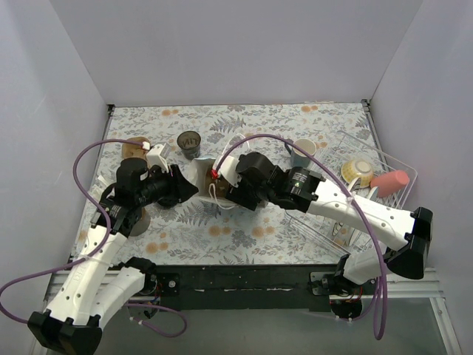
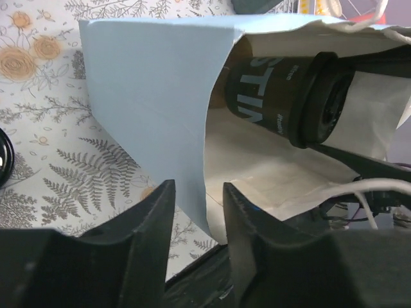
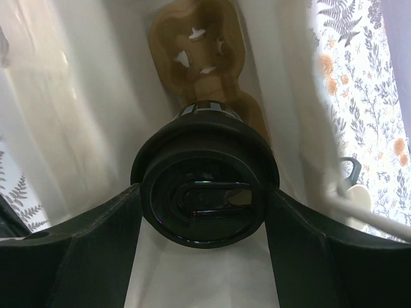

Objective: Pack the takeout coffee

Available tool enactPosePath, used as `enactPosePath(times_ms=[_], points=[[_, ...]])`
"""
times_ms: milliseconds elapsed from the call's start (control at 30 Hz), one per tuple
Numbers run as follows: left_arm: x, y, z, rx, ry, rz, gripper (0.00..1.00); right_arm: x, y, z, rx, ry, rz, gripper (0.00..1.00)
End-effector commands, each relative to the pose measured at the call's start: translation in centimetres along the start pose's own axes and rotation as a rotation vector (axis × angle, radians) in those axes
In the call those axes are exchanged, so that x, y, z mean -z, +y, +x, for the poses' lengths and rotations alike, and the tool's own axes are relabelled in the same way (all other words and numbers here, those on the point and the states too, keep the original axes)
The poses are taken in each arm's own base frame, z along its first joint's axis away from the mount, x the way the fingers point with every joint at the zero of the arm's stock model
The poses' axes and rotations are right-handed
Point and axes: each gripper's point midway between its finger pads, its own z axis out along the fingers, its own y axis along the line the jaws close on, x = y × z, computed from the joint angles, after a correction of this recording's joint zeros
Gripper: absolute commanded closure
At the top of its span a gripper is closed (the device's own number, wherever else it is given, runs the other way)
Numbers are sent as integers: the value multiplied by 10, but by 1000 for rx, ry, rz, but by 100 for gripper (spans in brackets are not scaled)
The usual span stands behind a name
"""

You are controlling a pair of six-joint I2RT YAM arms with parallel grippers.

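Brown cup (image 2: 270,96), clamped in the right gripper (image 3: 204,197), points its base deeper into the bag (image 2: 148,83) toward the carrier (image 3: 196,45); left gripper (image 2: 198,189), narrowly parted, straddles the bag's edge.

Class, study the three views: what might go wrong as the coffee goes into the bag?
The left gripper is open around an edge of the light-blue bag, so the bag may slide or collapse when pushed. The right gripper grips the takeout coffee at its lid end, with the cardboard carrier deeper inside; released off a hole, the cup might tip.
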Motion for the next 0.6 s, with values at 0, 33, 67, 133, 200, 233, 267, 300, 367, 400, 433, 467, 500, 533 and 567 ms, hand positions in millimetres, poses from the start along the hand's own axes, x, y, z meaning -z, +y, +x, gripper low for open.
enactPosePath(times_ms=[0, 33, 67, 133, 200, 233, 267, 300, 367, 400, 433, 467, 500, 533, 567], points=[[2, -4, 6, 39, 33, 12, 60, 11, -9, -12, 24, -85, 45, 67], [2, -3, 7, 41, 37, 10, 60, 12, -8, -12, 26, -88, 41, 67], [3, -3, 8, 41, 36, 9, 59, 11, -5, -11, 31, -86, 31, 68], [4, -3, 9, 38, 37, 8, 59, 11, -1, -11, 41, -92, 23, 68], [4, -1, 8, 36, 36, -1, 58, 8, 3, -10, 52, -90, 11, 68], [4, -2, 7, 29, 34, 1, 58, 5, 4, -10, 57, -91, 10, 68], [4, -2, 6, 32, 36, -2, 57, 4, 4, -10, 56, -90, 12, 68], [3, -1, 6, 32, 38, -4, 57, 2, 5, -9, 63, -83, 9, 68], [3, -2, 4, 26, 37, -3, 57, 0, 5, -9, 66, -78, 13, 68], [3, -1, 2, 23, 29, -6, 57, -2, 6, -9, 70, -75, 12, 68], [3, -1, 2, 21, 29, -8, 57, -3, 7, -8, 75, -74, 11, 68], [3, -1, 0, 16, 22, -13, 57, -4, 7, -8, 75, -74, 11, 68], [3, 0, -1, 15, 19, -19, 56, -5, 8, -7, 75, -74, 7, 68], [2, 1, -3, 14, 16, -24, 55, -6, 9, -7, 77, -73, 6, 68], [3, -1, -6, 10, 9, -23, 55, -6, 9, -7, 77, -72, 5, 68]])
